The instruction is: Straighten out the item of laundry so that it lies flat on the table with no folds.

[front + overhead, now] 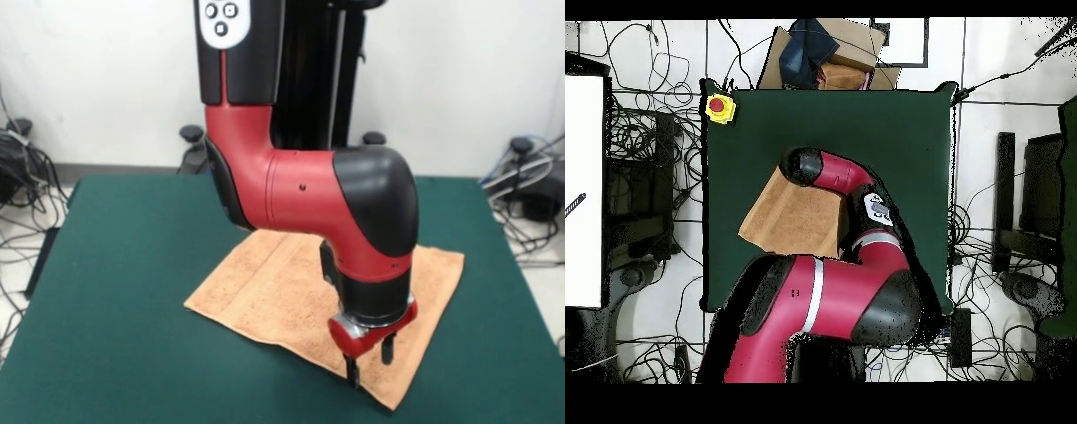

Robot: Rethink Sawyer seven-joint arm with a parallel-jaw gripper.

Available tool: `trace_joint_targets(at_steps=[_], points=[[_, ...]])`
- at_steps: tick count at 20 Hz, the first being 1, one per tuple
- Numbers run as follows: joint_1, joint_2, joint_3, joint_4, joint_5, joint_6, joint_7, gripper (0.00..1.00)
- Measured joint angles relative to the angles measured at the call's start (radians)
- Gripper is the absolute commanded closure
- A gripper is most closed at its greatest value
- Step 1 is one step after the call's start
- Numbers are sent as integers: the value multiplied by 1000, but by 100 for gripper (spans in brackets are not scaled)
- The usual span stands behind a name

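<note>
Towel lies spread on the green worktop directly beneath the fingers, which hang over its front corner region in the front view, close to the hem. The two dark fingers stand slightly apart with nothing between them, tips just above or just touching the cloth; which of the two cannot be told. That placement suggests the arm is working at an edge or corner, where a pull outward would do most to flatten the fabric. Behind and to either side of the fingers the towel looks largely flat, roughly square and turned diagonal to the worktop's sides, with a woven band visible along one end. Only the front view shows the fingers and the cloth below them. In the overhead view the arm's wrist and elbow cover that whole corner, so the fingers are hidden there, but that view gives the towel's rough place: it sits near the middle of the worktop, well away from every edge, and a yellow box with a red button sits at one corner.
</note>
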Motion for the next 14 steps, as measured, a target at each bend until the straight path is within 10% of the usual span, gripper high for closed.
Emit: trace_joint_targets(at_steps=[14], points=[[108,-276,-154,130,0,51,0,0]])
